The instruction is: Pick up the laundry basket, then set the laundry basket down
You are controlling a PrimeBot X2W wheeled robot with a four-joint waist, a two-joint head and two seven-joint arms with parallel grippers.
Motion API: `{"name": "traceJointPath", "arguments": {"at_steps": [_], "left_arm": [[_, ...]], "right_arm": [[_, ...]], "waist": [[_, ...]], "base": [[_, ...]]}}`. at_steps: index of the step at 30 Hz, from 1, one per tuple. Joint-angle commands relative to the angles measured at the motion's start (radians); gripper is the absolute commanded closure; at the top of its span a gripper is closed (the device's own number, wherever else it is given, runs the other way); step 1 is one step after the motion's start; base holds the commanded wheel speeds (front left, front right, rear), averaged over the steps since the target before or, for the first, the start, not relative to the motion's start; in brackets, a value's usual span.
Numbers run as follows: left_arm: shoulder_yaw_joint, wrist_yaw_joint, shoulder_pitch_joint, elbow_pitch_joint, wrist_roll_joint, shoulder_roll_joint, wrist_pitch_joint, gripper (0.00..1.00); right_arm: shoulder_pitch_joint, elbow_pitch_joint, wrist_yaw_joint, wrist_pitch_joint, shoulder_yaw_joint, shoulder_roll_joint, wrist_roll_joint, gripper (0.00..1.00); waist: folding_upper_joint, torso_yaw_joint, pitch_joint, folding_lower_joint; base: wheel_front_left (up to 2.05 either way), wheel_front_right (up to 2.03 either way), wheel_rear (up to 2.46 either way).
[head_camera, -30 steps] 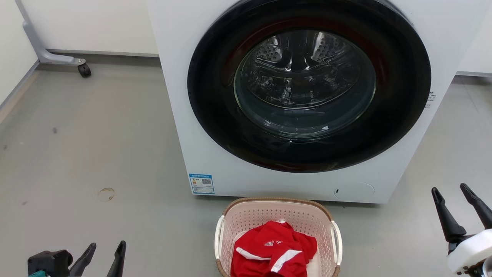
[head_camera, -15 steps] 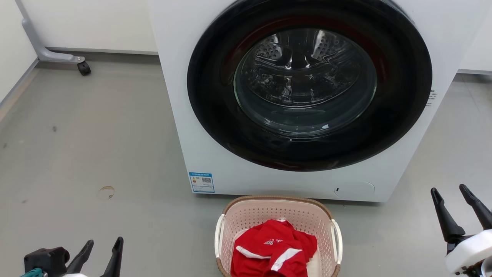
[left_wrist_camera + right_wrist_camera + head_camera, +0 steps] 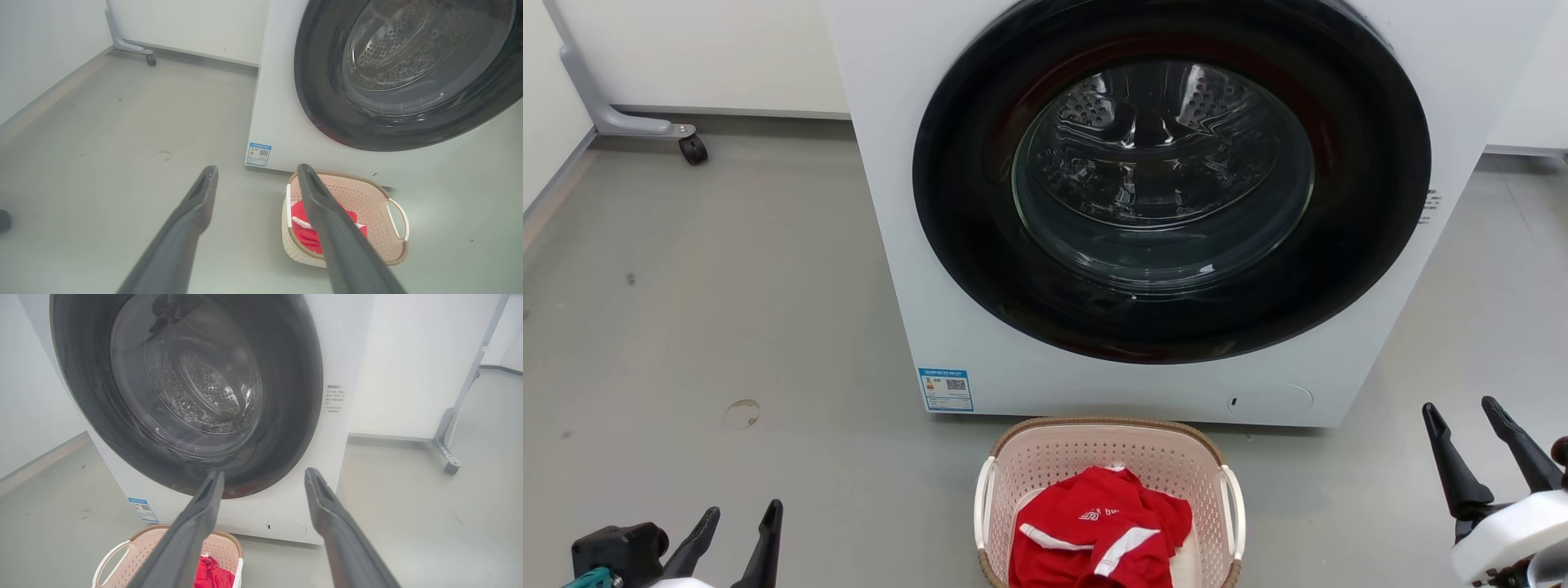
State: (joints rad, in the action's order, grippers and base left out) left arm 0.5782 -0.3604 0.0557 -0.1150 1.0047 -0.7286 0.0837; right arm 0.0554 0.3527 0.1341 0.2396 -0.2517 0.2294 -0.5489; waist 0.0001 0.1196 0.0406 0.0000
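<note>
Left gripper (image 3: 745, 507) and right gripper (image 3: 1458, 403) hover, fingers (image 3: 1451, 461) apart.

The head camera has turned slightly, so the big white front-loading washer (image 3: 1029, 392) and the pale pink perforated plastic laundry basket (image 3: 1094, 457) sit a little further left in its view. The right gripper (image 3: 1458, 405) has edged slightly inward toward the basket, and the left gripper (image 3: 745, 508) has crept a touch forward.

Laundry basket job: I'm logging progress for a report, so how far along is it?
Done: nothing yet; the laundry basket sits on the floor before the washer, a red garment inside. In hand: the left pincer and right pincer hang open, empty, well to either side of it. Left: grasp its white handles, lift, then set it down.
</note>
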Motion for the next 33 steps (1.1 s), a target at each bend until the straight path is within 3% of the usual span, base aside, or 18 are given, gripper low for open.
{"name": "traceJointPath", "arguments": {"at_steps": [1,5,6,11,17,21,33], "left_arm": [[-0.050,0.006,-0.070,-0.015,0.000,-0.033,0.014,0.00],[-0.045,0.004,-0.075,-0.014,-0.014,-0.041,0.014,0.00],[0.001,0.001,0.000,0.004,-0.004,0.000,0.000,1.00],[0.032,0.004,0.028,0.046,0.004,0.074,-0.002,1.00],[0.005,0.027,0.021,0.059,0.040,0.098,-0.005,1.00],[-0.014,0.043,0.015,0.070,0.064,0.113,-0.007,1.00],[-0.070,0.091,-0.005,0.103,0.133,0.162,-0.016,1.00]], "right_arm": [[0.031,-0.011,-0.003,0.018,-0.018,0.027,-0.012,0.00],[0.035,-0.007,-0.003,0.019,-0.021,0.031,-0.017,0.00],[-0.002,0.011,0.000,0.005,-0.005,-0.002,-0.013,1.00],[-0.041,0.049,0.000,0.002,-0.021,-0.059,-0.021,1.00],[-0.038,0.039,0.000,-0.016,-0.003,-0.065,-0.072,1.00],[-0.035,0.035,0.000,-0.027,0.009,-0.068,-0.105,1.00],[-0.024,0.021,0.000,-0.061,0.046,-0.080,-0.206,1.00]], "waist": [[-0.0001,-0.002,0.000,0.0000],[-0.0001,-0.006,-0.001,0.0000],[-0.0001,-0.006,-0.001,0.0000],[-0.0001,-0.007,-0.002,0.0000],[-0.0001,-0.012,-0.001,0.0023],[-0.0001,-0.016,-0.004,0.0003],[-0.0001,-0.027,-0.009,0.0000]], "base": [[0.00,0.00,0.00],[0.00,0.00,0.00],[0.00,0.00,0.00],[0.00,0.00,0.00],[0.00,0.00,0.00],[0.00,0.00,0.00],[0.00,0.00,0.00]]}}
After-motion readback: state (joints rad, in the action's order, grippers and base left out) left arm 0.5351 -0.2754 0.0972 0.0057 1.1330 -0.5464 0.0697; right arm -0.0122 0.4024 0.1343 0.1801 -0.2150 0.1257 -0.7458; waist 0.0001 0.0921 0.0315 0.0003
